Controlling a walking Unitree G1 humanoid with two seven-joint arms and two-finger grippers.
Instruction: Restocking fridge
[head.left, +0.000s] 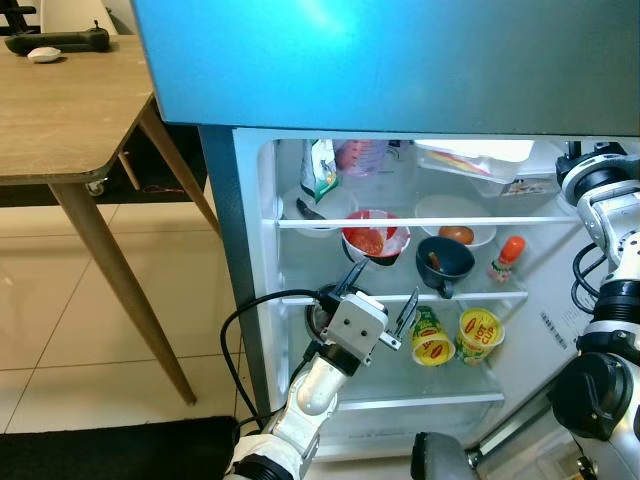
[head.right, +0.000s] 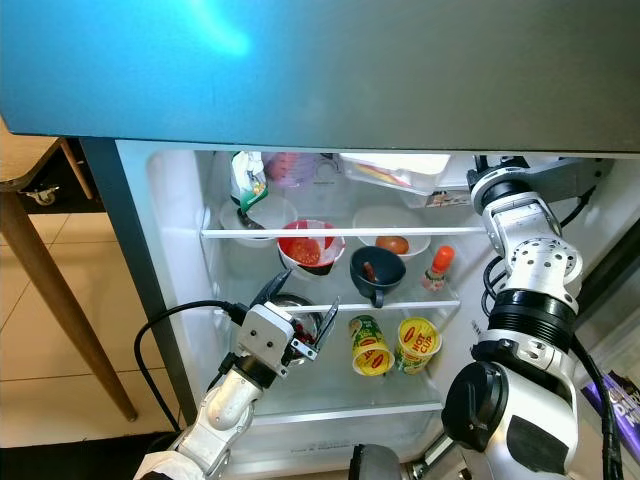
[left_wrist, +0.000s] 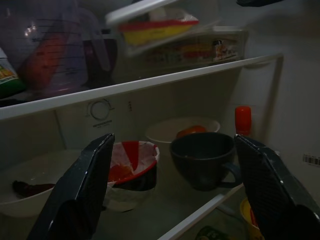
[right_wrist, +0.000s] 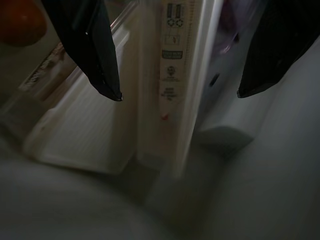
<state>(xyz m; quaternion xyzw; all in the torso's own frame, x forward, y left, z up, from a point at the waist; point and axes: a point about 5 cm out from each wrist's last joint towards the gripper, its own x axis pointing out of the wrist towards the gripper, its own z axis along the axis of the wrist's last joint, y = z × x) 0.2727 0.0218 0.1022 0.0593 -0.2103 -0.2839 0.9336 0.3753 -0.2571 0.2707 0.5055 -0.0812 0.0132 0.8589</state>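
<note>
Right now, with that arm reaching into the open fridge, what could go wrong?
The left gripper, open, sits at the edge of the middle shelf, close below the red bowl and the dark cup; an upward swing might tip them. Beside it, one noodle cup lies on its side; the other stands next to it and could topple if nudged.

The middle fridge shelf is carrying a red bowl, with a dark cup at its 3 o'clock and a red-capped bottle beyond.
</note>
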